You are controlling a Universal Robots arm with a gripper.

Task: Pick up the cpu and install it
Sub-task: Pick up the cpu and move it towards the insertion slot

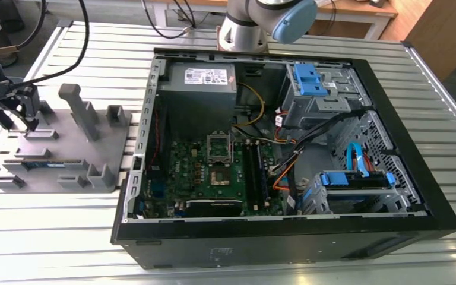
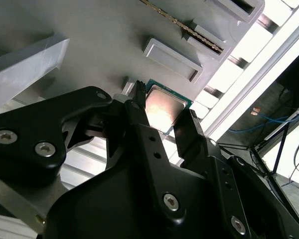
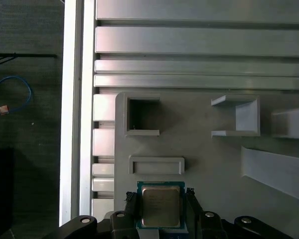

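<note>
Here, the jaws (image 3: 161, 199) are closed on the cpu (image 3: 160, 206). In both wrist views a black fingertip (image 3: 131, 201) sits just beside each of two opposite edges of the chip. Both press on it. The cpu is held flat above the grey tray (image 3: 214, 164), its shiny top up and a thin green rim showing around it.

Just beyond the chip a low oblong block (image 3: 157, 164) rises from the tray. Past that is a square pocket (image 3: 142, 117), with more raised holders (image 3: 236, 117) further off.

In the exterior view the jaws (image 1: 18, 122) hang at the far left of the frame, low over the tray's left end. A blue stick (image 1: 42, 164) lies in a slot of the same tray, nearer the frame's bottom edge. The tray rests on a slatted metal desk (image 1: 54, 237).

The centre and right of that frame hold an open black case (image 1: 291, 249), lying on its side just beside the tray. A green board (image 1: 204, 184) sits in the case's lower left part. The socket (image 1: 216, 160) near the board's middle is well apart from the jaws and the cpu. The arm (image 1: 252, 24) rises at the top centre of the frame, behind the case.
</note>
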